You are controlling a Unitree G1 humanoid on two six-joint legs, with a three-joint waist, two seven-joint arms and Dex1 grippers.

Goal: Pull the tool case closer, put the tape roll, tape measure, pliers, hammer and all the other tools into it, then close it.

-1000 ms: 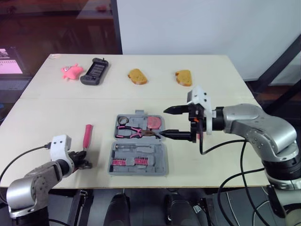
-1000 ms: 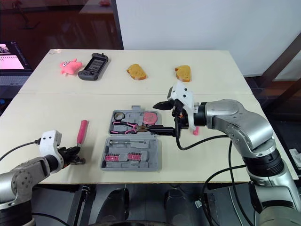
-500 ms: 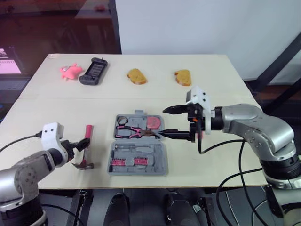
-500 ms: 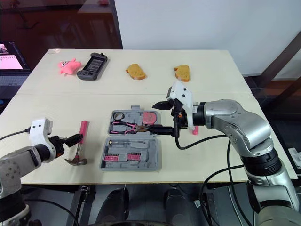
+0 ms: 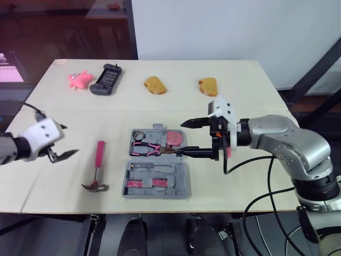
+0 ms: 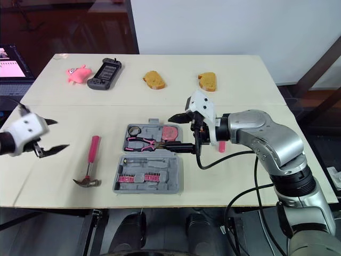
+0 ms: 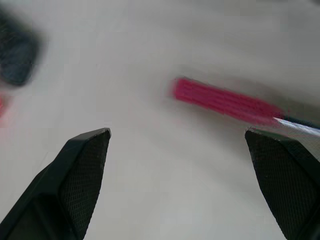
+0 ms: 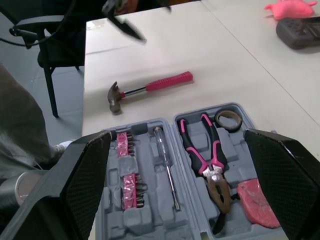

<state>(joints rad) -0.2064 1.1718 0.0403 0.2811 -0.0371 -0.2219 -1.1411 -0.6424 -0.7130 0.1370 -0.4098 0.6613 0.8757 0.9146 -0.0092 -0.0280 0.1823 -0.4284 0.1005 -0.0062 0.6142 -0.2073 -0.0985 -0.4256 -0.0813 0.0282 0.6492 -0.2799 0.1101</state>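
Head view: you see the open tool case at the table's near centre, with the hammer lying just left of it. The left pincer hangs released, apart from the hammer. The right pincer is spread wide at the case's right edge.

Left wrist view: the pink hammer handle lies beyond the parted fingers.

Right wrist view: pliers and tape roll rest inside the case.

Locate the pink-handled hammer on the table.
In the left eye view, the pink-handled hammer lies on the robot's left side, between the open grey plastic tool case and the open left hand, touching neither.
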